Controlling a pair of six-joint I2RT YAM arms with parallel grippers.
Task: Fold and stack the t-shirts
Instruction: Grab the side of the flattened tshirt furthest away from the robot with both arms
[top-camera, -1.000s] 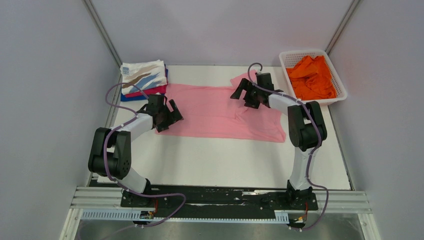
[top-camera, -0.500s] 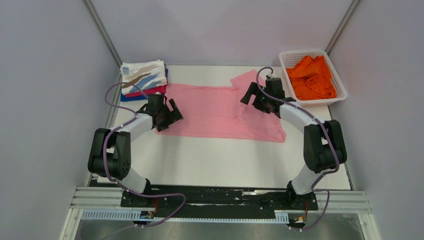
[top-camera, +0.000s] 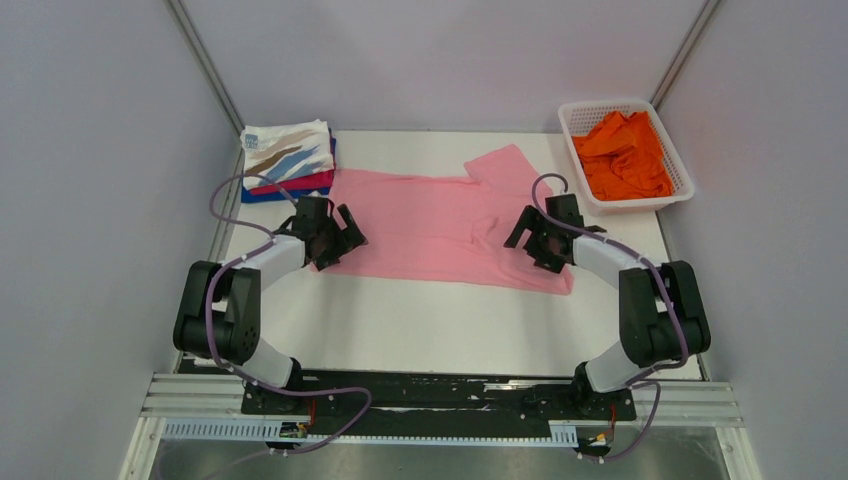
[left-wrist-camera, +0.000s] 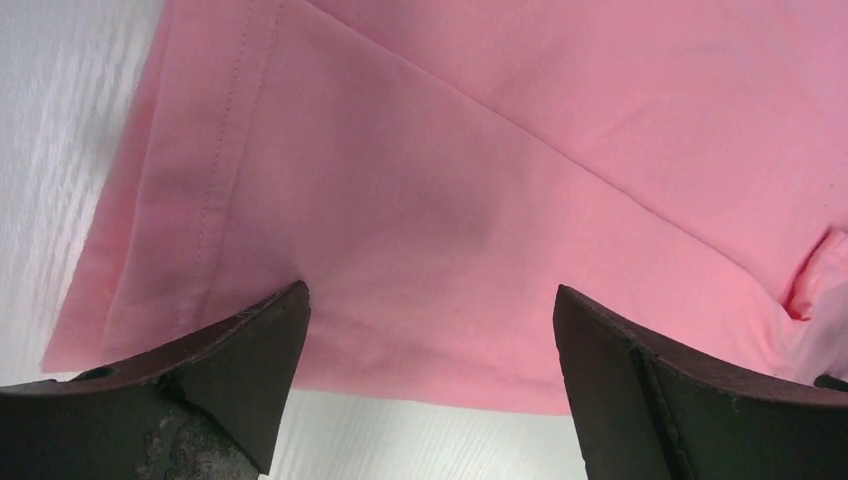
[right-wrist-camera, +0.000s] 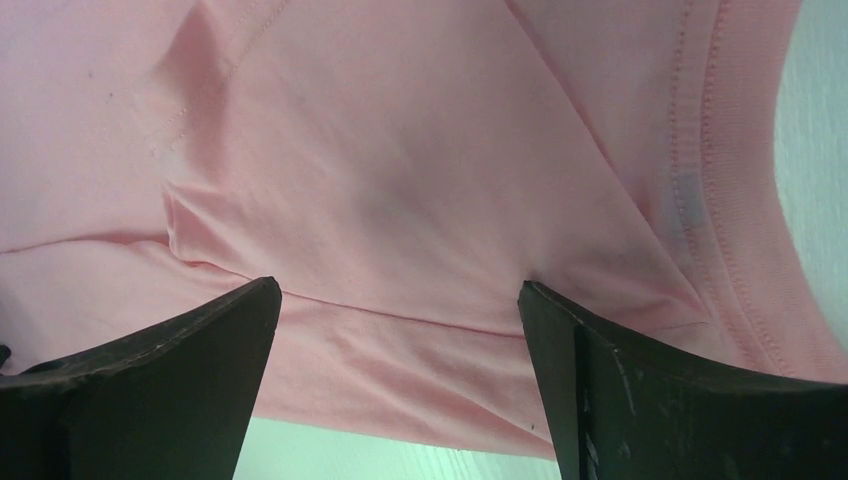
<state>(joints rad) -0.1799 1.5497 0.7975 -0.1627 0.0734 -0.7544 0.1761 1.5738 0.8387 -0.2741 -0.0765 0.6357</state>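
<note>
A light pink t-shirt (top-camera: 440, 225) lies spread flat across the middle of the table, one sleeve (top-camera: 505, 165) sticking out at the back. My left gripper (top-camera: 335, 240) is open over its near left corner; the wrist view shows the pink hem (left-wrist-camera: 420, 200) between my spread fingers (left-wrist-camera: 250, 340). My right gripper (top-camera: 538, 245) is open over the near right corner, by the collar (right-wrist-camera: 720, 200). A folded stack with the white printed tee (top-camera: 288, 148) on top of magenta and blue ones sits at the back left. Orange tees (top-camera: 625, 155) fill the basket.
The white lattice basket (top-camera: 680, 180) stands at the back right corner. White table surface (top-camera: 450, 320) stretches between the pink shirt and the arm bases. Grey walls close in on the left, right and back.
My right gripper has moved from the back sleeve toward me to the shirt's near right corner. The sleeve now lies flat and uncovered. My left gripper has shifted slightly nearer.
</note>
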